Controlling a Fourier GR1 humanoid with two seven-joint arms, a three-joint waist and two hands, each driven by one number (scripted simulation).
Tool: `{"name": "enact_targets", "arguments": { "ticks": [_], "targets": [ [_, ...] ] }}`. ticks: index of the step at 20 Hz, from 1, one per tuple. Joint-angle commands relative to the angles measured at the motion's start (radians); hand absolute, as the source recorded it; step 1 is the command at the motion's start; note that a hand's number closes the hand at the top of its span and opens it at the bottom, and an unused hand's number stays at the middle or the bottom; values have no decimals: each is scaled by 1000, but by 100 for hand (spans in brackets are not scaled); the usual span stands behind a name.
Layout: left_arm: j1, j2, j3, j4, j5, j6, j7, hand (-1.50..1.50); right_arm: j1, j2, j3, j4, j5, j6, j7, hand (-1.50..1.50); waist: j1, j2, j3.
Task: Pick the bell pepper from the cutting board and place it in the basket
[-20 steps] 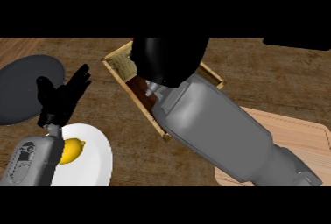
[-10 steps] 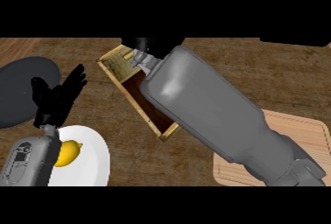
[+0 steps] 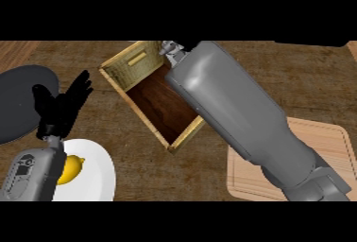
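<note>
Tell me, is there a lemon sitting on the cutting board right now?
No, the lemon sits on the white plate at lower left, while the cutting board at right shows only bare wood.

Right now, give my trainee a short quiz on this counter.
1. True or false: the left robot hand is curled round the lemon.
2. What lies on the white plate? A) a lemon B) a bell pepper C) a knife
3. Fill in: the right forearm stretches across the open ____.

Key: 1 false, the hand is open, fingers up, beyond the plate. 2 A. 3 basket.
</note>
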Motion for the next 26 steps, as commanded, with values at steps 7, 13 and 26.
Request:
{"name": "enact_targets", "arguments": {
  "ticks": [7, 13, 26],
  "targets": [
    [-17, -2, 7, 8, -3, 13, 7, 0, -75, 13, -16, -3, 32, -194, 252, -150, -21, -9, 1],
    [52, 13, 23, -1, 1, 5, -23, 0, -33, 13, -172, -128, 151, -315, 252, -150, -48, -24, 3],
    [97, 35, 72, -4, 11, 27, -16, 0, 370, 13, -94, -679, 39, -149, 253, -150, -131, -44, 6]
  ]
}}
